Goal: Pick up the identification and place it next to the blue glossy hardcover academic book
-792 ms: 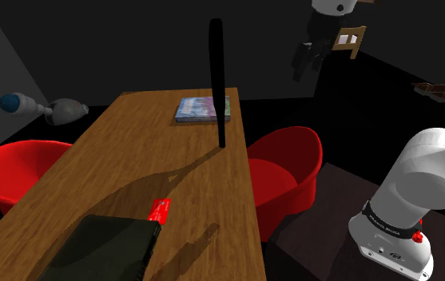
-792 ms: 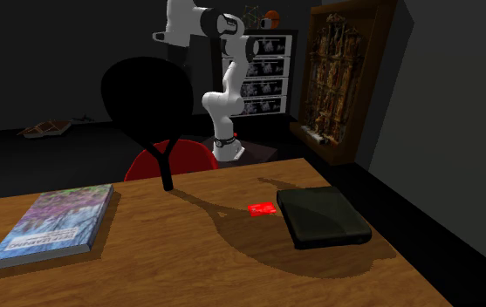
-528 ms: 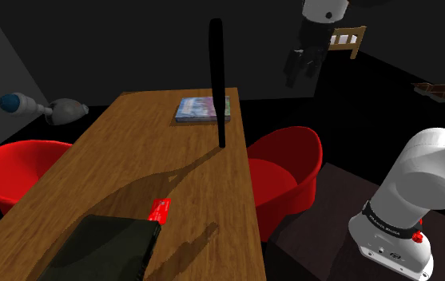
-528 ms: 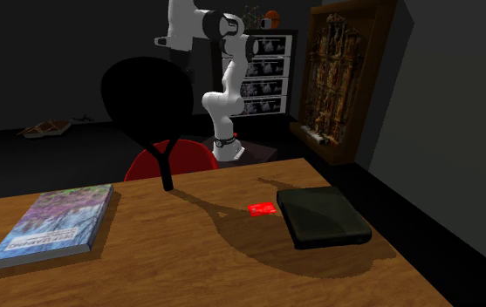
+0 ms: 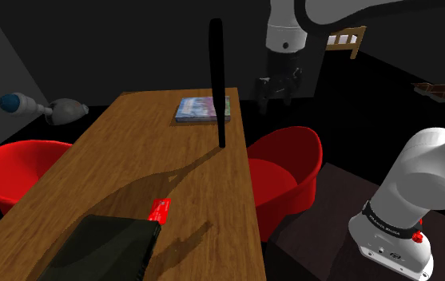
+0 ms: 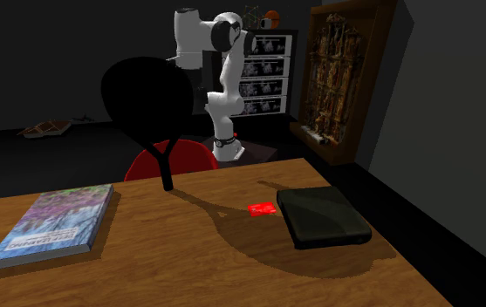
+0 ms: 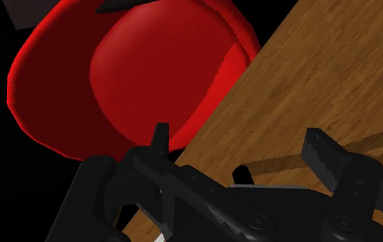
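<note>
Red and flat, the identification card (image 5: 160, 209) is lying on the wooden surface (image 5: 117, 172), just beside the black case (image 5: 105, 247) and well apart from the blue-toned hardcover book (image 5: 203, 108) at the far end. The claw (image 5: 275, 96) is holding nothing. It is hanging in the air over the red chair (image 5: 284, 172) and the surface's edge, its fingers standing apart. Judging by this, both the pick-up and the placing are yet to be done.

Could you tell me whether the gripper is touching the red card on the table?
Apart. The shoulder view shows the gripper in the air beside the table, far from the red card lying on it.
</note>
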Controlling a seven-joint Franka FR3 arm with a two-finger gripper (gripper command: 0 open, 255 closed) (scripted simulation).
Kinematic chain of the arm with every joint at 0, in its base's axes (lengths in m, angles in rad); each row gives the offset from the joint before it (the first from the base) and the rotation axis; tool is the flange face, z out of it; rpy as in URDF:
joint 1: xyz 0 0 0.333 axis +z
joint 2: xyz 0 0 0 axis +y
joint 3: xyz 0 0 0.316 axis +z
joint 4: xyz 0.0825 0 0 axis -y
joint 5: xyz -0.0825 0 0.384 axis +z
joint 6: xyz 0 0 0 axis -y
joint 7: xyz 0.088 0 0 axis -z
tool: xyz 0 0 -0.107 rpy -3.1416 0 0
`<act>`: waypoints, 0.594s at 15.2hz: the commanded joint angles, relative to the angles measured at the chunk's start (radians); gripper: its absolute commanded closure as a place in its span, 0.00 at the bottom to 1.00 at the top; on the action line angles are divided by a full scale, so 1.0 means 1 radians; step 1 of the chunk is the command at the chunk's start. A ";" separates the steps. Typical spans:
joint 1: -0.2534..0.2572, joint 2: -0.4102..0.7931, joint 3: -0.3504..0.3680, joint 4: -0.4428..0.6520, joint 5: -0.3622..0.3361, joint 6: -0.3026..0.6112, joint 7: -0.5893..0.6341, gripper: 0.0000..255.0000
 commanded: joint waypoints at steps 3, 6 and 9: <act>0.007 0.105 0.059 0.034 0.060 0.022 0.115 0.00; 0.012 0.197 0.103 0.069 0.099 0.047 0.200 0.00; 0.018 0.296 0.144 0.114 0.131 0.074 0.284 0.00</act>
